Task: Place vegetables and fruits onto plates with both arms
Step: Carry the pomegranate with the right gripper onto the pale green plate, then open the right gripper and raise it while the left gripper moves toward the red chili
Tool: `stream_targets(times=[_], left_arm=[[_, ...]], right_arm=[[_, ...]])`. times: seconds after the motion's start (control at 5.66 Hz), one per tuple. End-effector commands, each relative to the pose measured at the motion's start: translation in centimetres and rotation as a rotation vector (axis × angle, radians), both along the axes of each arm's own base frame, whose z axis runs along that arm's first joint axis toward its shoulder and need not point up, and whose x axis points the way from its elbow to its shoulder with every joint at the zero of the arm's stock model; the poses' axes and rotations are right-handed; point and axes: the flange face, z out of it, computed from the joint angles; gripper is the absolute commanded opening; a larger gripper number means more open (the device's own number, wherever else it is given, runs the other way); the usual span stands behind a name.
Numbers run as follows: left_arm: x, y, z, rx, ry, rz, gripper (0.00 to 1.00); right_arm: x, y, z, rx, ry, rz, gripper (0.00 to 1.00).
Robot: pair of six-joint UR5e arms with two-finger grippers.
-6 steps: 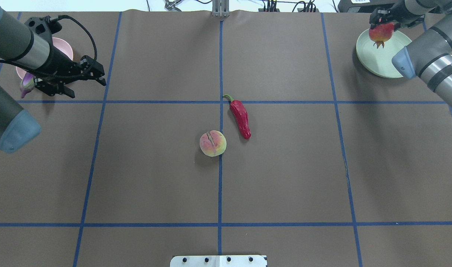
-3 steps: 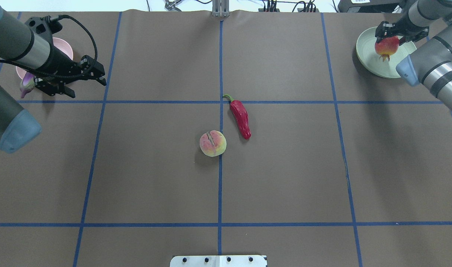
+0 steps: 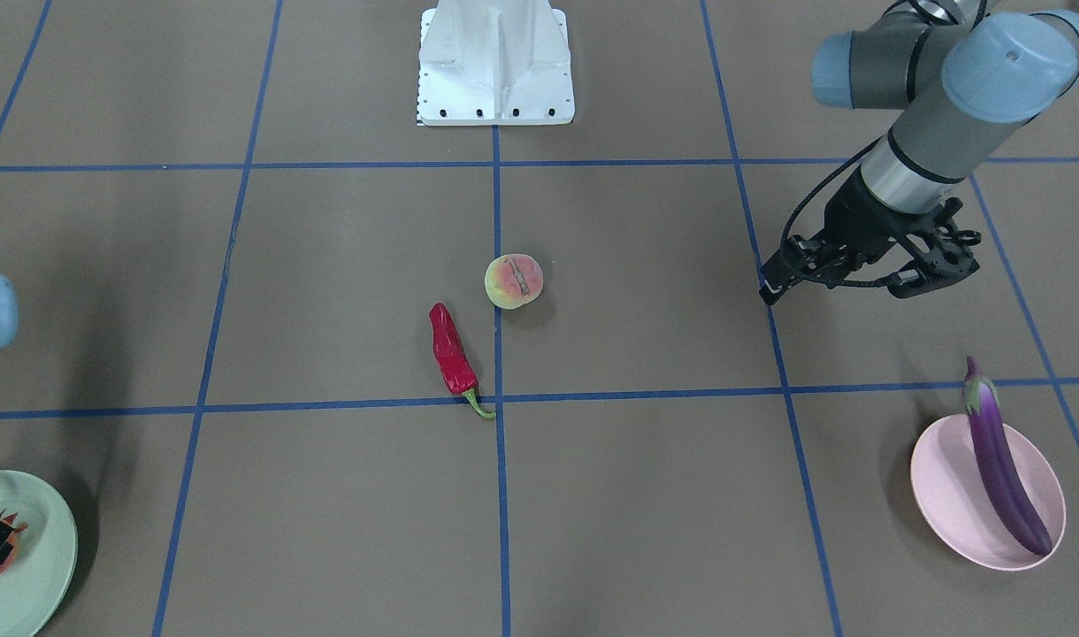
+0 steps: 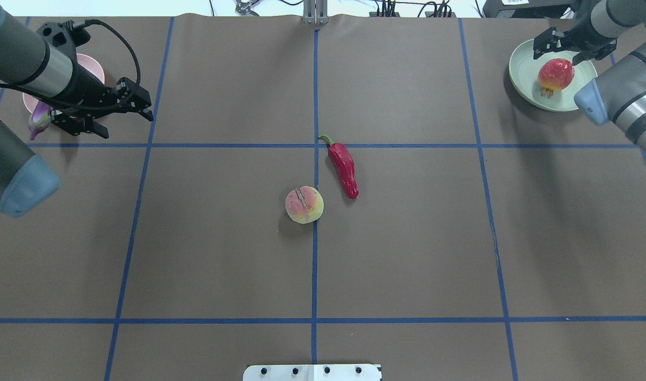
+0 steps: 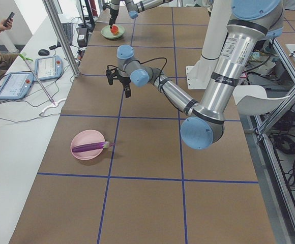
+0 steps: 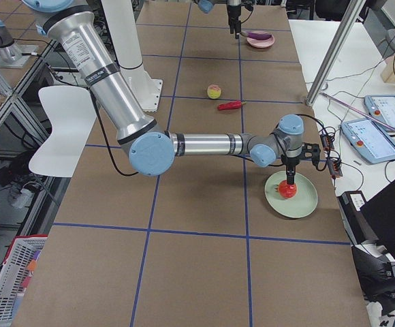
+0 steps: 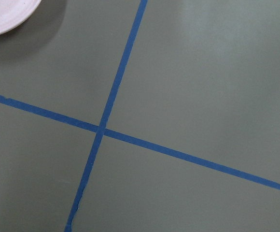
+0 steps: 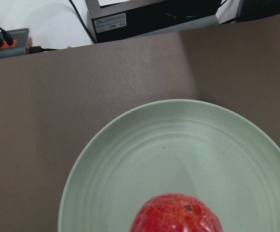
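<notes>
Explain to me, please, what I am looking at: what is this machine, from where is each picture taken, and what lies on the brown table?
This is a robot with two jointed arms on a white base, each ending in a two-finger gripper. One picture looks from behind and above it, one faces it (so sides swap), two look from the table's ends, two come from wrist cameras. Near the middle of the table lie a peach and a red chili. An eggplant lies across the pink plate, its cap past the rim. A pomegranate sits on the green plate; the right gripper hangs just above it, apparently open. The left gripper is open and empty. Nothing seems held.
</notes>
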Motion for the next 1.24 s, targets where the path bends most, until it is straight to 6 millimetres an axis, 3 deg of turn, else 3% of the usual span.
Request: stream_targets(times=[0.0, 0.18, 0.35, 0.53, 0.71, 0.88, 1.06], left_arm=[[-0.2, 0.3, 0.2, 0.006, -0.002, 0.007, 1.0], [-0.4, 0.3, 0.2, 0.013, -0.002, 0.008, 1.0], [-0.2, 0.2, -0.1, 0.015, -0.001, 0.009, 1.0], [-0.2, 0.2, -0.3, 0.016, 0.001, 0.008, 1.0], [0.1, 0.0, -0.4, 0.006, 0.002, 0.004, 1.0], [2.6, 0.3, -1.8, -0.017, 0.019, 0.013, 1.0], [8.7, 0.2, -5.7, -0.086, 0.053, 0.013, 1.0]], right_arm=[[1.0, 3.4, -6.7, 0.024, -0.038, -0.011, 1.0], [-0.4, 6.3, -10.1, 0.0, -0.086, -0.016, 1.0], [-1.6, 7.9, -12.0, -0.024, -0.134, 0.001, 1.0], [-4.3, 10.1, -13.8, -0.041, -0.174, -0.023, 1.0], [-8.4, 12.4, -17.0, -0.1, -0.236, -0.003, 1.0], [-9.8, 14.3, -19.2, -0.124, -0.279, -0.002, 1.0], [-9.3, 15.3, -20.0, -0.142, -0.296, -0.016, 1.0]])
